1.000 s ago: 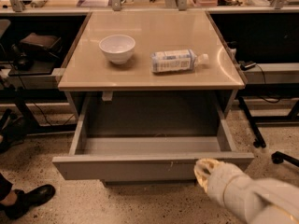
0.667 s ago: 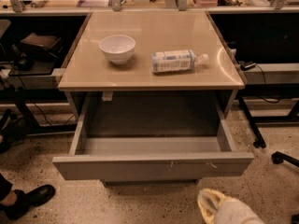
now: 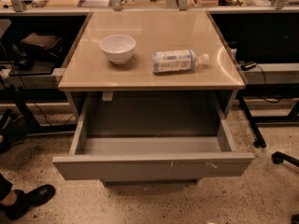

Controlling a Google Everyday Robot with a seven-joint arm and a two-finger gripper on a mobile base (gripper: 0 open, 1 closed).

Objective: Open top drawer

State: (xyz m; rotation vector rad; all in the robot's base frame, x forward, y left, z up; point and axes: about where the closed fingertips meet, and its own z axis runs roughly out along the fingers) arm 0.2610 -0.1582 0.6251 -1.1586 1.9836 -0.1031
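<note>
The top drawer of the beige-topped cabinet stands pulled far out toward the camera. Its flat grey front has small pale scratches right of centre. Its grey box interior shows and nothing lies in it. My gripper and arm are out of the camera view. The lower drawers are hidden behind the open drawer front.
On the cabinet top stand a white bowl and a plastic bottle lying on its side. Dark desks with cables flank the cabinet. A chair base is at right. A person's black shoe is at lower left.
My arm was at the lower right by the drawer front, then sank toward the bottom edge, and is now gone from view. The drawer has stayed open.
</note>
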